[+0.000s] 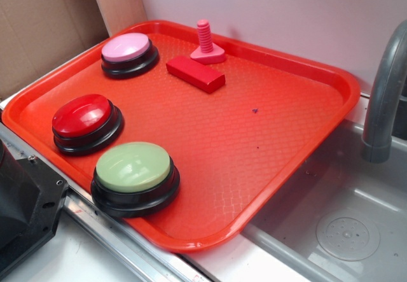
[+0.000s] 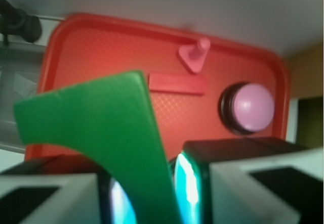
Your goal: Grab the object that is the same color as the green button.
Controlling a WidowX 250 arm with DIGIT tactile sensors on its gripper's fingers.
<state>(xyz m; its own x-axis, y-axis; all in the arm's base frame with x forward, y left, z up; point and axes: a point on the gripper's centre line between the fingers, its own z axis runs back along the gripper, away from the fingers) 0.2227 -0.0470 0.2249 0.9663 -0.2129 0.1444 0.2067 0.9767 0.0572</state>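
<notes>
Wrist view: gripper (image 2: 152,193) clamped on the dark green bridge-shaped block with arch cutout (image 2: 101,128). The block fills the narrow gap between the jaws and sticks out ahead of them, tilted, its arch edge curving toward the left pad. White and black finger blocks (image 2: 263,183) fill the bottom of the frame. The gripper is lifted above the tray, and the block touches nothing else.

Below and ahead of the gripper is the orange-red textured plastic tray (image 2: 101,52), with a raised rim all round. Ahead, near the far rim, lies the red rectangular block (image 2: 177,82), and the pink bolt-shaped piece on a triangular base (image 2: 195,57) is just beyond it, close but whether touching cannot be told. Ahead to the right sits the pink dome button on a black base (image 2: 250,107), near the right rim.

Exterior view: gripper and green block out of frame. Pale green dome button on black base (image 1: 135,177) sits at the near tray edge; the red dome button (image 1: 87,123) is beside it, apart. Centre and sink-side of the tray are bare. Grey faucet (image 1: 385,91) rises over the steel sink (image 1: 343,212) past the rim.
</notes>
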